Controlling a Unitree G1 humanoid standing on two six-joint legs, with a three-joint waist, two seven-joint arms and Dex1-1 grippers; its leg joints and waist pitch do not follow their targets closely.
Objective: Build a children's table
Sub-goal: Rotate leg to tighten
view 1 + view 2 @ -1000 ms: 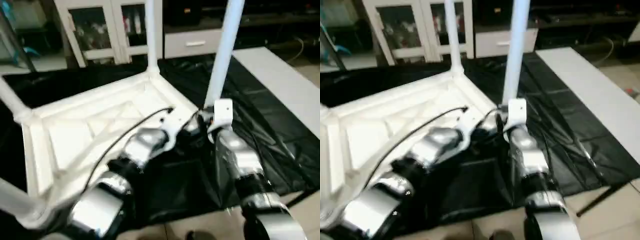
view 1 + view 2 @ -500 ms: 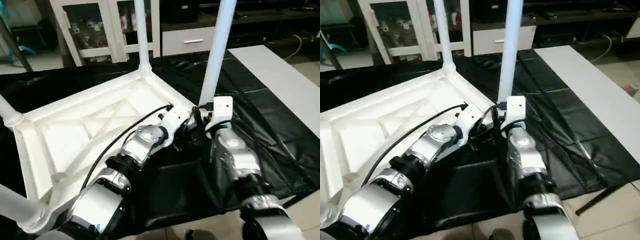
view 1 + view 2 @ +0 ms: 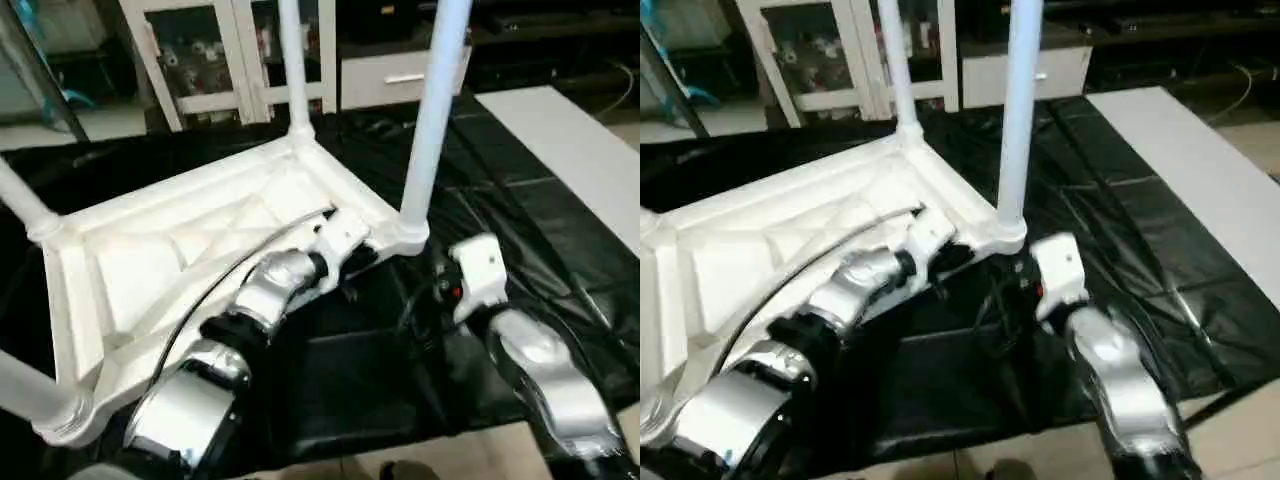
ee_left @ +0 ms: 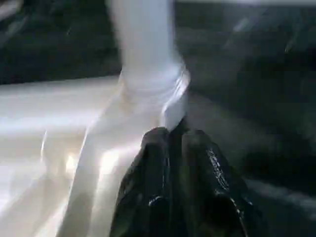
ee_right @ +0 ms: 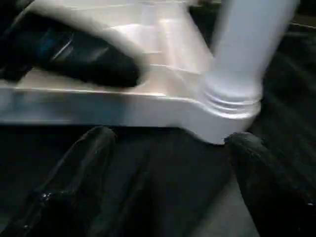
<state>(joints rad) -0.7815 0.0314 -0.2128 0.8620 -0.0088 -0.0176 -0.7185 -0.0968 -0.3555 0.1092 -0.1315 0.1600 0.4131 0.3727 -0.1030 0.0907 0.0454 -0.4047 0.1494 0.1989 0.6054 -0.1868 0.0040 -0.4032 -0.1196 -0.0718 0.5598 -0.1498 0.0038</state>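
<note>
The left gripper (image 4: 174, 140) has its black fingers nearly together, nothing between them, tips touching or almost touching the rim of the corner socket (image 3: 405, 238) where the near-right leg (image 3: 432, 110) stands upright. The right gripper (image 5: 168, 173) has its fingers spread wide and empty, low over the black cover just beside that same socket. The tabletop (image 3: 180, 260) lies upside down on the black-covered work surface (image 3: 520, 210), ribbed underside up, with a leg standing in each of its four corners. The step in hand looks like checking or seating this last leg; next likely calls for pressing it home or turning the table over, which needs a firm hold on both sides. The table's near-left corner lies inside the cover's front edge; open black surface lies to the right, up to a white board (image 3: 570, 150), with the white cabinet (image 3: 215, 55) behind.
</note>
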